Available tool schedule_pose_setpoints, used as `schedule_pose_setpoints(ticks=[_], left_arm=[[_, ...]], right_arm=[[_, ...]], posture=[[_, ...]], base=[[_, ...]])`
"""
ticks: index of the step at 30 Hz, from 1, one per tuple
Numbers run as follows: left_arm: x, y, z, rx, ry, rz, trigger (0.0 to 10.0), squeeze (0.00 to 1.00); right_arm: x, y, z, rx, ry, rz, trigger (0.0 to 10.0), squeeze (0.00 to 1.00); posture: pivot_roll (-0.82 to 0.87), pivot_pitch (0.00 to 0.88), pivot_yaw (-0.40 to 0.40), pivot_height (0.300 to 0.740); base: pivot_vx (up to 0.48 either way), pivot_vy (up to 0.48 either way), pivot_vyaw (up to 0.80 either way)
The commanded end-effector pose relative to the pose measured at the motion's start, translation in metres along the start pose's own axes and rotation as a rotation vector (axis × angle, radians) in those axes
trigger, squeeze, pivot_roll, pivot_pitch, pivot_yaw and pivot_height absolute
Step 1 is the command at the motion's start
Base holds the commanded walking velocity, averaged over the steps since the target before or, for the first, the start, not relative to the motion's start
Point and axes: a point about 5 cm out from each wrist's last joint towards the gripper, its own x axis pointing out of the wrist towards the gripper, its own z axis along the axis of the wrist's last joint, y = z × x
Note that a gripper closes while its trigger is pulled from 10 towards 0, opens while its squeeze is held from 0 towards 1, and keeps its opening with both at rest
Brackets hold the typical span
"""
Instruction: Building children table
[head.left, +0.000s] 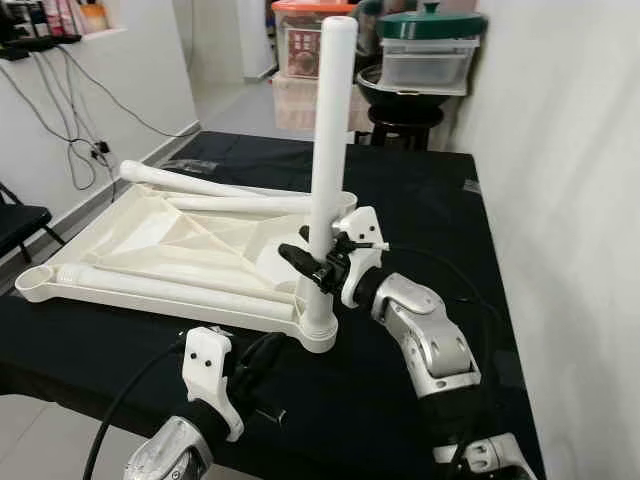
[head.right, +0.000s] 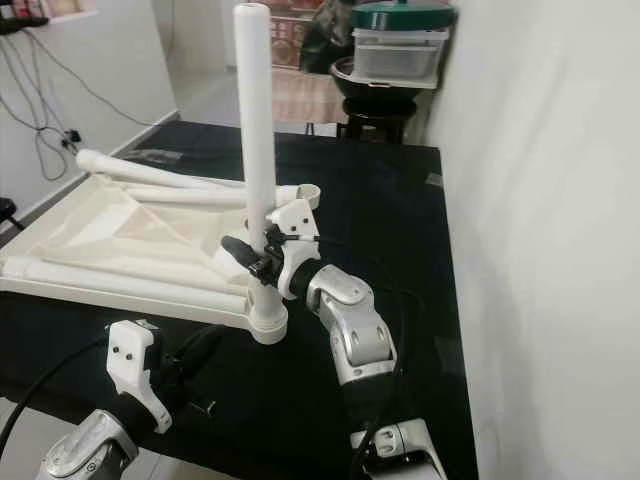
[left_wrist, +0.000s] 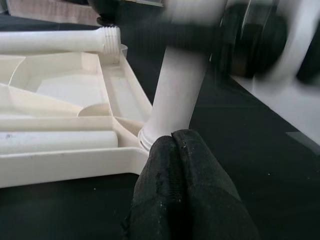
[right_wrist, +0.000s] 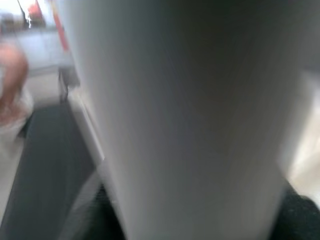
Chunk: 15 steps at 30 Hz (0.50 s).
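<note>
Stacked storage boxes (head.left: 425, 55), wall cables (head.left: 70, 110) behind.

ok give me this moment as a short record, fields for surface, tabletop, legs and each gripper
surface: black table, white wall on the robot's right
tabletop: white plastic tabletop lying underside up
upright leg: white leg standing in the near right corner socket
loose legs: three legs lying across the tabletop, one near, two far
right gripper: closed around the upright leg low down
left gripper: fingers shut, holding nothing, just before the socket
</note>
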Motion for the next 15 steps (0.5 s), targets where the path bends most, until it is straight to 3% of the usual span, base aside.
schedule_pose_setpoints(ticks=[1, 4, 5, 7, 8, 13, 15], left_arm=[[-0.001, 0.001, -0.003, -0.003, 0.011, 0.009, 10.0, 0.0], [0.0, 0.001, -0.003, -0.011, 0.014, 0.0, 10.0, 0.0], [0.0, 0.001, -0.003, -0.011, 0.014, 0.0, 10.0, 0.0], [0.0, 0.001, -0.003, -0.012, 0.014, -0.002, 10.0, 0.0], [0.001, 0.001, -0.003, -0.013, 0.014, -0.003, 10.0, 0.0], [0.002, 0.001, -0.004, -0.011, 0.013, -0.002, 10.0, 0.0], [0.002, 0.001, -0.004, -0.01, 0.012, 0.0, 10.0, 0.0]], right_arm=[[0.0, 0.003, -0.011, 0.044, 0.048, 0.035, 10.0, 1.0], [-0.003, 0.013, 0.016, -0.046, -0.037, 0.34, 10.0, 1.0], [-0.003, 0.013, 0.016, -0.046, -0.037, 0.34, 10.0, 1.0], [-0.006, 0.012, 0.029, -0.111, -0.049, 0.493, 10.0, 1.0], [-0.005, 0.007, 0.034, -0.132, -0.027, 0.559, 10.0, 0.0], [-0.001, -0.001, 0.043, -0.154, 0.015, 0.664, 10.0, 0.0], [0.002, -0.006, 0.047, -0.115, 0.012, 0.697, 10.0, 0.0]], posture=[[0.02, 0.054, -0.008, 0.74], [0.02, 0.049, -0.006, 0.74], [0.02, 0.049, -0.006, 0.74], [0.01, 0.046, -0.002, 0.74], [0.01, 0.044, -0.002, 0.74], [0.02, 0.036, -0.005, 0.74], [0.03, 0.036, -0.006, 0.74]], base=[[0.0, 0.0, 0.0], [0.0, 0.0, 0.0], [0.0, 0.0, 0.0], [0.0, 0.0, 0.0], [0.0, 0.0, 0.0], [0.0, 0.0, 0.0], [0.0, 0.0, 0.0]])
